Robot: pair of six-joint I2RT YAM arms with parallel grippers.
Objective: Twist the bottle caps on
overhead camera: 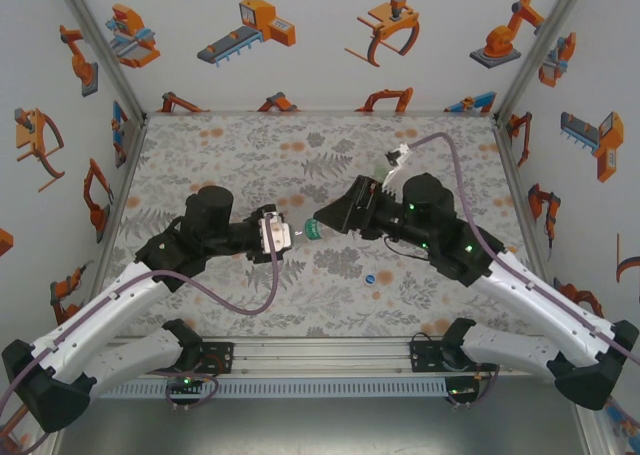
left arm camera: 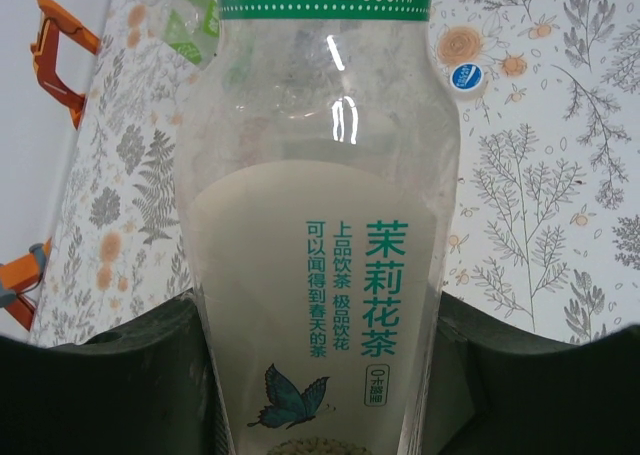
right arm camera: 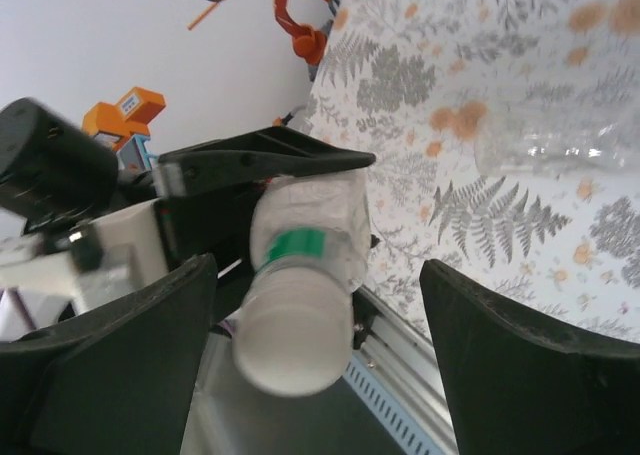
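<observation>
Clear empty bottle (left arm camera: 320, 225), white cap (right arm camera: 290, 347) on, clamped in left gripper (left arm camera: 320, 375); right gripper (right arm camera: 320, 375) jaws apart.

Two arms reaching inward, grippers nose to nose

The left arm (overhead camera: 130, 285) bends in low, its left gripper (overhead camera: 283, 234) clamped on a bottle (left arm camera: 320, 225). The right arm (overhead camera: 510, 275) angles in opposite, its right gripper (overhead camera: 325, 223) holding its jaws spread wide.

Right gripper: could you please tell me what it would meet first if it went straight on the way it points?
Most likely the white cap on the bottle that the left gripper holds; it faces the open right gripper head-on, though depth is unclear.
</observation>
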